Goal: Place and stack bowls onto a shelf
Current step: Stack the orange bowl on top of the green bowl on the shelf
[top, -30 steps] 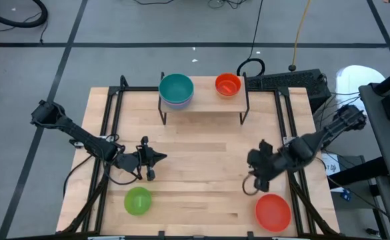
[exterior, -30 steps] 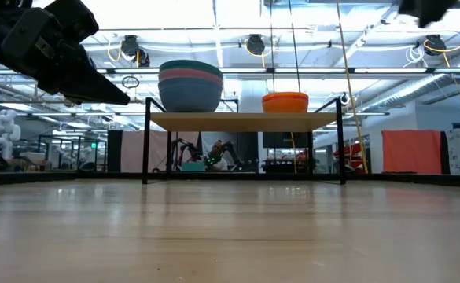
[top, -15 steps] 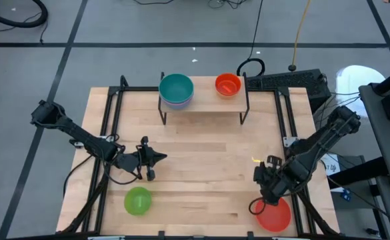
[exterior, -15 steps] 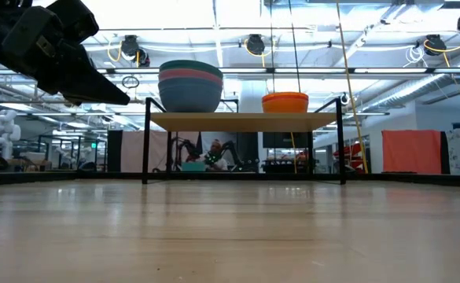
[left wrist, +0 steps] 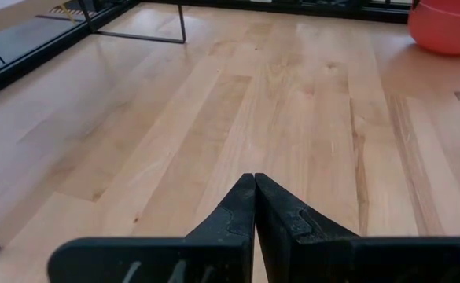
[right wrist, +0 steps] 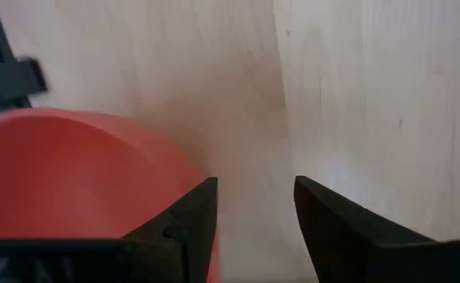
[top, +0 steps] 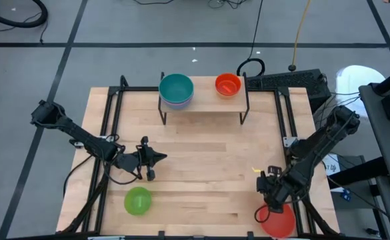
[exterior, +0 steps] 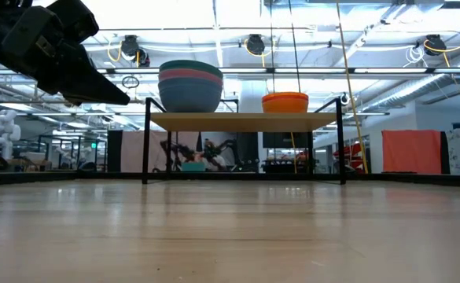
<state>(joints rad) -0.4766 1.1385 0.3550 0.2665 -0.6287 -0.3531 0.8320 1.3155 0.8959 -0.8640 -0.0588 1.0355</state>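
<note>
A red bowl [top: 280, 223] sits on the table near its near right corner; it also shows in the left wrist view [left wrist: 450, 27]. My right gripper [top: 268, 203] is open just above its rim, one finger at the rim and one outside it. My left gripper [top: 156, 158] is shut and empty above the table's left middle, far from any bowl. A green bowl [top: 138, 201] rests on the table at the near left. On the shelf [top: 205, 101] stand a stack of bowls with a teal one on top [top: 176, 88] and an orange bowl [top: 227, 85]. My right gripper comes from above, pointing down, with its fingers beside the red bowl's rim [right wrist: 184, 167] on the side toward the table's middle. Neither finger is inside the bowl. I cannot tell whether either finger touches the rim. The bowl rests on the table.
The shelf's thin black legs [exterior: 145, 149] stand at the table's far middle, with open room under the board [exterior: 245, 118]. A black metal frame [top: 108, 120] runs along both table sides. Bare wood lies between the two arms.
My right gripper has gone toward the table's near edge and down, from the right middle of the table to the red bowl, and now stands over its rim. The red bowl sits a little nearer the near edge than before.
</note>
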